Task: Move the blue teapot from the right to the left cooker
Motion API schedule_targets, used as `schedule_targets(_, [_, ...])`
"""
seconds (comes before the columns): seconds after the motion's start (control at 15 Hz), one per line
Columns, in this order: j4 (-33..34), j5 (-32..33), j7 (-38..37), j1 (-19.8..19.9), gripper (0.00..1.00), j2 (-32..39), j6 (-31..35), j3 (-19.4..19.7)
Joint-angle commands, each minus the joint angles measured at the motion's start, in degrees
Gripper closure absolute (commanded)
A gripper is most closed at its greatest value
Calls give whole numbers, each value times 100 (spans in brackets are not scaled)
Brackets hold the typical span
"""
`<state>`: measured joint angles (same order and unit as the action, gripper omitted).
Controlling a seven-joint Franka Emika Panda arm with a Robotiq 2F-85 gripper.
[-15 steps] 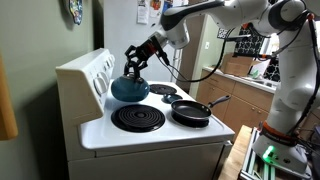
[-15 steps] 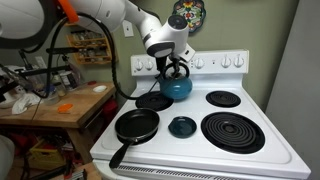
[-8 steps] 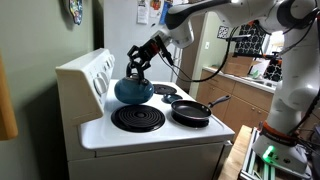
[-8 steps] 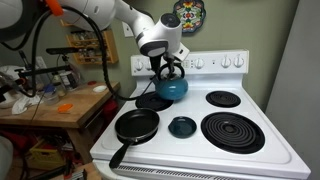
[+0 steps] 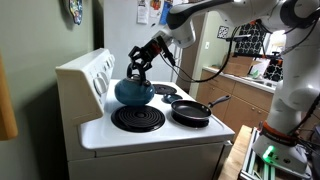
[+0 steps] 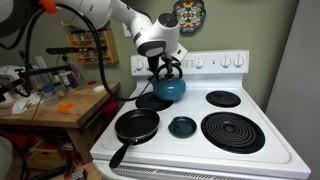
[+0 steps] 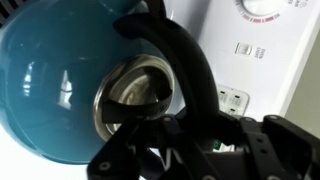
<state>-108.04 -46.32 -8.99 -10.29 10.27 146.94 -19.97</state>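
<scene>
The blue teapot is glossy and squat, with a black arched handle. My gripper is shut on that handle from above, as both exterior views show. The teapot hangs low over the back of the white stovetop, by a small rear burner. I cannot tell whether its base touches. The wide spiral coil burner lies bare just in front of it and also shows in an exterior view. In the wrist view the teapot fills the left, its handle running into my gripper.
A black frying pan sits on a front burner, handle pointing off the stove; it also shows in an exterior view. A small dark round piece lies mid-stovetop. The control panel rises behind. A workbench stands beside the stove.
My gripper has shifted the teapot slightly away from the control panel, toward the wide coil, over the last second. Almost nothing moved in the last half second.
</scene>
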Motion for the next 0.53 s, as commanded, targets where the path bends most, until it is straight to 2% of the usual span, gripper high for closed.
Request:
schedule_targets(0.0, [84, -237, 182, -160, 98, 49, -75, 103])
schedule_targets(0.47, [-88, -869, 600, -326, 98, -54, -20, 8])
